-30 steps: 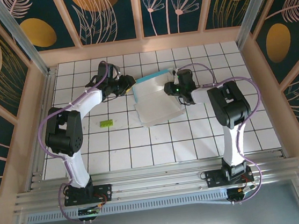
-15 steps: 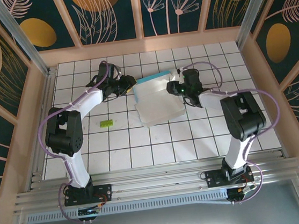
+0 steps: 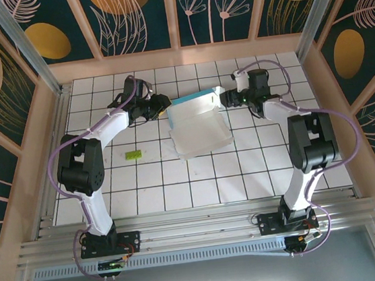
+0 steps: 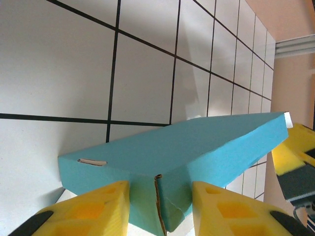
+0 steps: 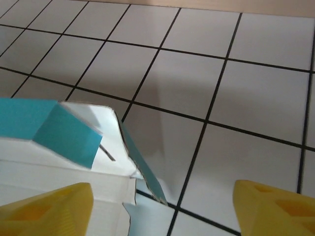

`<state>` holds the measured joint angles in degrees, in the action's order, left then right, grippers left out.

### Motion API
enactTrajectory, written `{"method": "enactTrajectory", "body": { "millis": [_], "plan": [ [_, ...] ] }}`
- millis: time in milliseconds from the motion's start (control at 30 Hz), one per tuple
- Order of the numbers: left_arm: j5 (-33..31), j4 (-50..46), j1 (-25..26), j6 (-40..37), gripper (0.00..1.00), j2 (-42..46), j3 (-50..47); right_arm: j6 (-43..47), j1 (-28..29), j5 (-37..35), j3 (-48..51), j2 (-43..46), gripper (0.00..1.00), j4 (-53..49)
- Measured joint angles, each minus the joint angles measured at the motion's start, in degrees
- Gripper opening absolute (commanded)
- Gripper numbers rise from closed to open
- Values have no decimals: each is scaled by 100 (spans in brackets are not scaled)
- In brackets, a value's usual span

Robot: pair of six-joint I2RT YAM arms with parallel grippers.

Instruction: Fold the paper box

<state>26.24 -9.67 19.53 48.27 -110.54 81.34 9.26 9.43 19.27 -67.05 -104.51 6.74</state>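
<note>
Where the left claw sits, its yellow pads flank the far-left corner of the box, with the teal wall between them. The pads are close to the card, but whether they pinch or merely bracket it, cannot tell.

Right claw: jaws spread wide, nothing between them, released. It sits just right of the box's far-right corner, apart from it. A loose flap juts from that corner toward the claw.

Box: on the tiles, directly between the two claws. White inside faces up. One teal wall stands along the far edge, its length running left to right, claw to claw. The side and near edges look low and are not fully made out.

Judgement: the next move turns on that far-right corner. The right claw is the nearer and would come in leftward along the wall's line to meet the flap. The left claw likely serves as anchor.

Room: open tile right of the box and beyond it. A lime block lies well off the box's near-left, out of the way.
</note>
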Motion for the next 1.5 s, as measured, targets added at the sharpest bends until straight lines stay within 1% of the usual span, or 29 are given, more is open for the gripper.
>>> {"method": "enactTrajectory", "body": {
  "millis": [100, 167, 300, 467, 600, 800, 1100, 1400, 1500],
  "plan": [
    [-15, -20, 0, 0, 36, 0, 17, 243, 4, 197, -249, -339, 61, -98],
    [-15, -42, 0, 0, 36, 0, 26, 326, 4, 267, -387, -527, 54, -160],
    [-15, -85, 0, -4, 36, -2, 66, 354, 11, 317, -546, -730, 36, -280],
    [-15, -103, 0, -20, 36, -31, 98, 227, 66, 310, -503, -730, 24, -323],
    [-13, -98, 9, -22, 36, -59, 118, -48, 168, 264, -240, -682, 16, -271],
    [-13, -81, 74, -20, 36, -72, 120, -802, 271, 125, -129, -516, 17, -321],
    [-66, -39, 122, -13, 36, -72, 118, -1425, 669, -317, 48, -205, 13, -490],
    [-146, -35, 186, -15, 35, -72, 118, -2068, 693, -402, -72, -203, 13, -798],
    [-157, -35, 197, -17, 37, -72, 118, -2343, 739, -415, -72, -205, 12, -800]
  ]
}}
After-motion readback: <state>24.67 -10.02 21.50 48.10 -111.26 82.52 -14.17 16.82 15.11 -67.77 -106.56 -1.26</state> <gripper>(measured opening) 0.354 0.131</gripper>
